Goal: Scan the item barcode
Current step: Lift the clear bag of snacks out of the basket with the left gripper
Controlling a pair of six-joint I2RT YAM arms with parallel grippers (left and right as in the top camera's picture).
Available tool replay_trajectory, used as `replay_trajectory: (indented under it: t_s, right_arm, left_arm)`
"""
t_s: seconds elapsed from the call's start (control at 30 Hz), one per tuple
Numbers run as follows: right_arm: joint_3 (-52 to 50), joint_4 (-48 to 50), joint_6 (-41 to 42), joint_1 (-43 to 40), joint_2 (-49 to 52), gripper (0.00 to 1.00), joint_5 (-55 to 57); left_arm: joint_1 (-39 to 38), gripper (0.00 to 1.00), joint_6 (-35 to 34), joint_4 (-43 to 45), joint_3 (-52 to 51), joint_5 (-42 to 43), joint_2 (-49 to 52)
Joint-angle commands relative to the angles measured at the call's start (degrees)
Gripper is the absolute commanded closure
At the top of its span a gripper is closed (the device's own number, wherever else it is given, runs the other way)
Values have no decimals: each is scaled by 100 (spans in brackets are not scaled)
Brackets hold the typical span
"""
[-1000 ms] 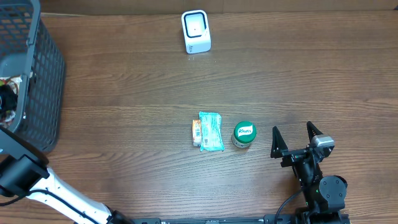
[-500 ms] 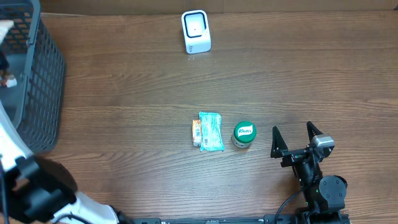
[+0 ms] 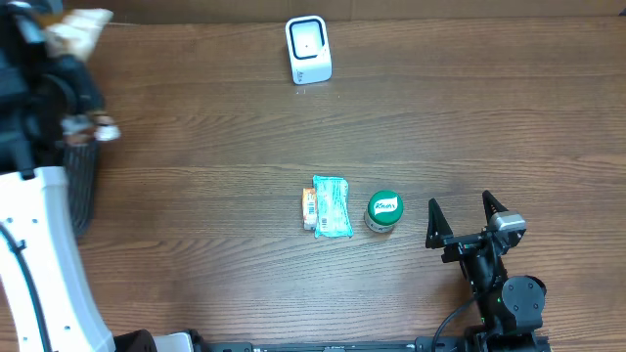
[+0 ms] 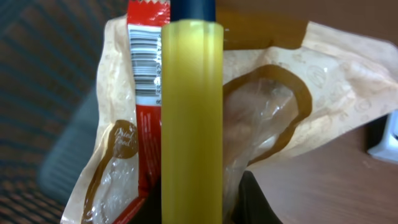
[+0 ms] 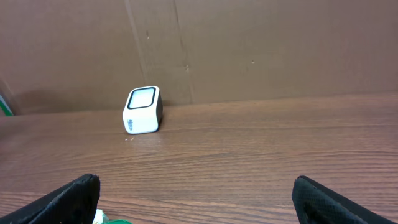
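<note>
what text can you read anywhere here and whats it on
"Knorr": round green jar lid.
"Dried", next word blurred: brown oval on the tan plastic bag.
Digits by the barcode on its red strip: too small.
Print on the teal packet and orange packet: too small.

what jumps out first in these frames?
The left gripper, raised at the table's far-left corner, is shut on a tan snack bag whose barcode faces the wrist camera. Next comes the white scanner at the back edge, then a teal packet and green-lidded jar mid-table near the open right gripper.
</note>
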Motion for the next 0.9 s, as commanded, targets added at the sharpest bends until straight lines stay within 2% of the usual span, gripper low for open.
replay_trajectory:
  t_s: [0.0,0.23,0.43,0.63,0.87]
  right_arm:
    - [-61,17,17,-22,-68,0,-7]
    - [-61,17,17,-22,-68,0,-4]
    - [-61,17,17,-22,-68,0,-7]
    - [-61,17,17,-22,-68,0,-7]
    - [-61,17,17,-22,-68,0,-7]
  left_arm:
    - [-647,96,-748,-138,-225,-44,31]
    - [-2142,96,-1547,-72,-1572,-564,31]
    - [-3220,96,-2184,728,-3257,-988,33]
    - [-3856,96,-2509,1773,-4712,-1274,33]
    - [-4188,96,-2531,2914,-5705,-1274,37]
